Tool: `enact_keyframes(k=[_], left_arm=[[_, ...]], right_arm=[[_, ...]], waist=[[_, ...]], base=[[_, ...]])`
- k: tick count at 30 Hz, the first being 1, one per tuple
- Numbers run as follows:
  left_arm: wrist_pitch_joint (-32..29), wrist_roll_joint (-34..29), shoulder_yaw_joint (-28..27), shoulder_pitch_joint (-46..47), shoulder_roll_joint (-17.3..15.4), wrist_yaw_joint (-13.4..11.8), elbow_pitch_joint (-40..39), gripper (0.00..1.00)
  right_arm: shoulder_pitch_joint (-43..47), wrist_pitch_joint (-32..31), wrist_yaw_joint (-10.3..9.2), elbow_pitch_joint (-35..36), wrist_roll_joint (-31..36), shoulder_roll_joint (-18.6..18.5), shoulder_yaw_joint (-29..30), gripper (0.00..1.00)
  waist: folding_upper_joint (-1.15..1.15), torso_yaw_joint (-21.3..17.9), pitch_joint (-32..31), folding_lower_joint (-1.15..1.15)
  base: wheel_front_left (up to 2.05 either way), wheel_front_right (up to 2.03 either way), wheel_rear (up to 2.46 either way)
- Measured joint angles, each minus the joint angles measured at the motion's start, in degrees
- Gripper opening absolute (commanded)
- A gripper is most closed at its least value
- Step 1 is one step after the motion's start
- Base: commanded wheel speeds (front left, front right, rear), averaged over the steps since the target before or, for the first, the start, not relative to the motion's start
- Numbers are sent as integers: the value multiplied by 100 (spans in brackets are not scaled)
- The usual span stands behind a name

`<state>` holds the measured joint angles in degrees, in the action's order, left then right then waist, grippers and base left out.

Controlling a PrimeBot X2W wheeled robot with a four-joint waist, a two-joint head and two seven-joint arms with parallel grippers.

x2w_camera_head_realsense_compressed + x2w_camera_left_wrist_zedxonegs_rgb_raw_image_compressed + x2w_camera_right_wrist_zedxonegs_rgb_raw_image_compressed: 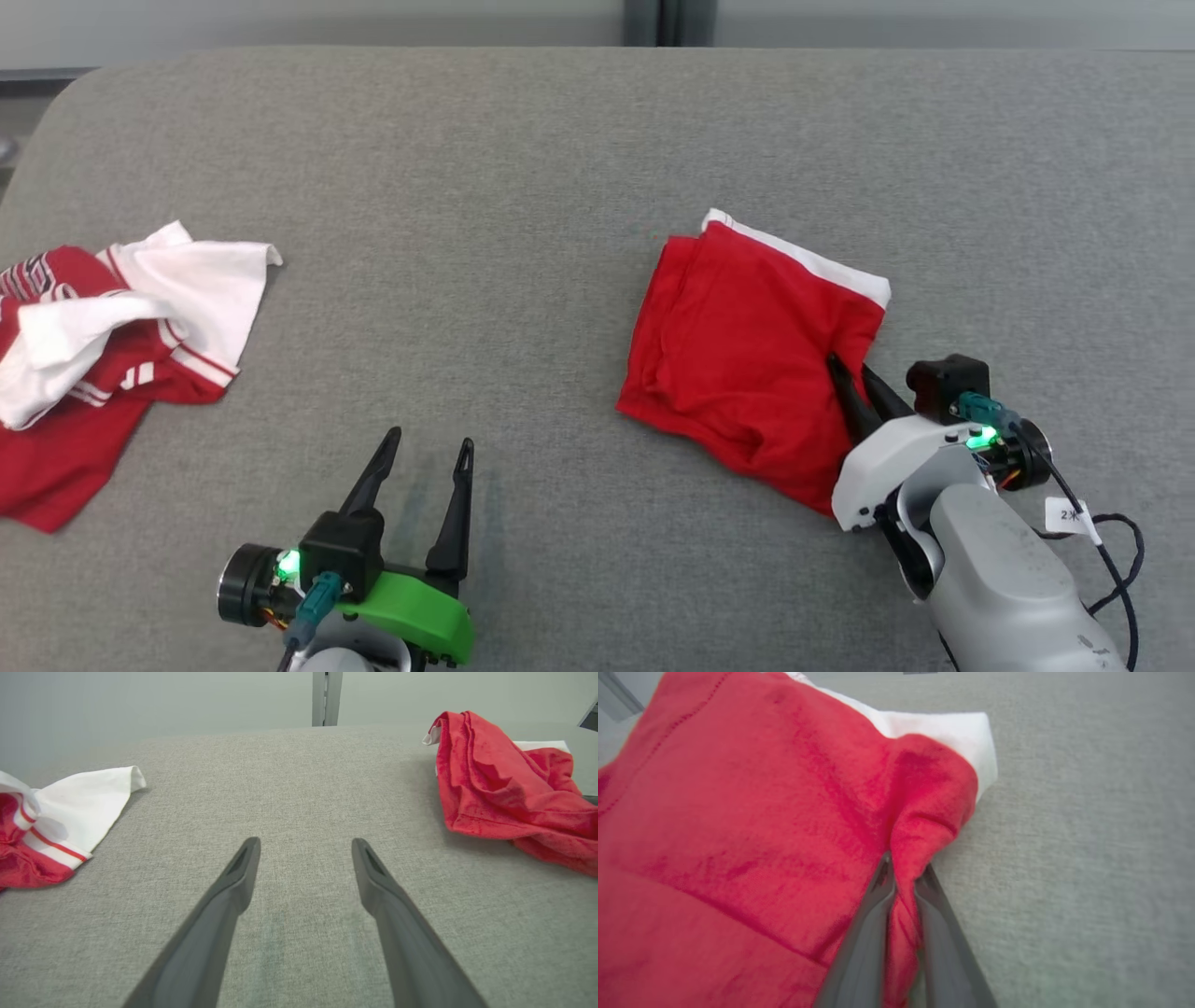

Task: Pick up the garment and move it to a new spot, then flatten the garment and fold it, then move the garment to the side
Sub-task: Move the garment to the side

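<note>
A folded red garment with a white edge lies right of centre on the grey padded surface. It shows at the right in the left wrist view as the garment. My right gripper is shut on a pinched ridge of red cloth at the garment's right edge. In the right wrist view the gripper has that fold of the garment squeezed between its two dark fingers. My left gripper stands open over bare surface at the lower left, and the left wrist view shows that gripper with nothing between its fingers.
A second red and white garment lies crumpled at the left edge of the surface, also seen at the left in the left wrist view as the crumpled garment. A pale wall with a dark vertical post stands behind the surface's far edge.
</note>
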<state>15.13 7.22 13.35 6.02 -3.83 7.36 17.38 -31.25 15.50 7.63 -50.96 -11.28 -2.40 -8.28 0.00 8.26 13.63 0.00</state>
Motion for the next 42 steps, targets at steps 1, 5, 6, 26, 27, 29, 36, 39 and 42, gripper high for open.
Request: enact_keyframes(k=[1, 5, 6, 26, 27, 29, 36, 39, 42], left_arm=[[0, -27, 22, -23, 3, 1, -26, 100], [0, -55, 163, -104, 16, 1, -85, 100], [0, -73, 204, -118, 19, 1, -102, 100], [0, 53, 1289, -96, -289, 2, -491, 100], [0, 66, 1298, -72, -325, 2, -501, 100], [0, 78, 1328, -28, -454, 2, -535, 100], [0, 236, 1341, 168, -899, 2, -731, 100], [0, 286, 1363, 367, -1081, 2, -851, 100], [0, 380, 1355, 506, -1202, 2, -971, 100]], right_arm=[[83, 0, 0, 37, -20, -1, 20, 0], [366, -2, -1, 176, -37, -11, 64, 0], [423, -3, -1, 197, -36, -19, 67, 0], [883, -35, -9, 728, 194, -44, 211, 0], [839, -35, -9, 738, 247, -45, 261, 0], [625, -35, -9, 762, 455, -47, 365, 0], [-515, -96, -9, 597, 1802, -45, 1156, 0], [-1092, -310, -9, 603, 2518, -46, 1658, 0], [-1546, -631, -9, 694, 3188, -91, 2216, 0]], waist=[[0, -94, -29, 0], [0, -545, -152, 0], [0, -651, -178, 0], [0, -3021, -251, 0], [0, -3060, -211, 0], [0, -3126, -104, 0], [0, -3091, 307, 0], [0, -2965, 519, 0], [0, -2783, 763, 0]], base=[[0, 0, 0], [0, 0, 0], [0, 0, 0], [0, 0, 0], [0, 0, 0], [0, 0, 0], [0, 0, 0], [0, 0, 0], [0, 0, 0]])
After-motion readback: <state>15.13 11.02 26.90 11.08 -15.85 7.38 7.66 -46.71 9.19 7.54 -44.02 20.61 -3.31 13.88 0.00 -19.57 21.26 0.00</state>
